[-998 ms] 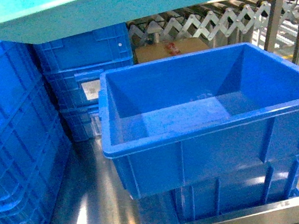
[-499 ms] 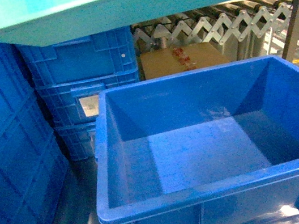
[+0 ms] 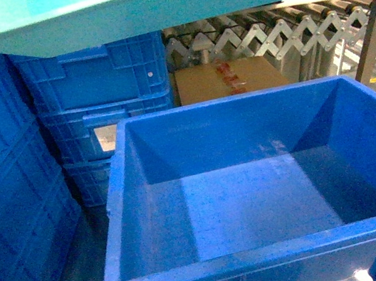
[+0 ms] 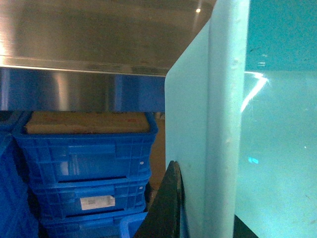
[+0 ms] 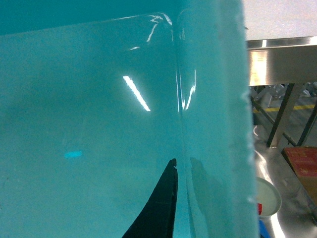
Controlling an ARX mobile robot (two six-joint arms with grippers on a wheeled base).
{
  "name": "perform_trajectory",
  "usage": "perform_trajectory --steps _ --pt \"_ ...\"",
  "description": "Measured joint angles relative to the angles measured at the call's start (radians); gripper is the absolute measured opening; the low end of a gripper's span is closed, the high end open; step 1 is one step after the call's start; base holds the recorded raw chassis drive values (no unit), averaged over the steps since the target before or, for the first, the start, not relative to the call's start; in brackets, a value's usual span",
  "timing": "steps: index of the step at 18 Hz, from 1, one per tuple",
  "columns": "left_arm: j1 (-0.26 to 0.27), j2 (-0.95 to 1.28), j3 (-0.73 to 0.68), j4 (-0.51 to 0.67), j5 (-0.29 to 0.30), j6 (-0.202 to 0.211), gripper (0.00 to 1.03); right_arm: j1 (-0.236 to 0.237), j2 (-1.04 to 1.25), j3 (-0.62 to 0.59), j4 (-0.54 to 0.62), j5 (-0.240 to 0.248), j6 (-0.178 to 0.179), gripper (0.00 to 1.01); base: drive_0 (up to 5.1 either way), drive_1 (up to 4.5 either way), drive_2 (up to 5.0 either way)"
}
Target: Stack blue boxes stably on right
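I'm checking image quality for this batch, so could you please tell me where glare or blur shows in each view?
Head view: soft overall, with a pale sheen on the royal-blue crate floor. Left wrist view: bright glare bands on the steel shelf, and a streak on the turquoise tub. Right wrist view: sharp strip-light reflections on the tub wall, which fills most of the frame.

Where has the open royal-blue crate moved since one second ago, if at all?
No. The royal-blue crate has its back rim just below the cardboard carton, as before; both only appear larger, so the camera has come nearer.
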Motion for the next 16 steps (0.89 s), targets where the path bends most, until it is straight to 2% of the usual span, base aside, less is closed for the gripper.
perform_trajectory --steps 7,16 --pt "0.0 0.0 0.0 0.0 0.0 0.0 0.02 0.0 0.0 0.0 0.001 0.0 0.0 0.08 3.9 0.2 -4.0" --pt "-0.005 0.0 0.0 0.0 0.0 0.0 0.02 -0.006 -0.002 0.0 -0.003 -0.004 0.0 0.08 0.5 0.48 0.5"
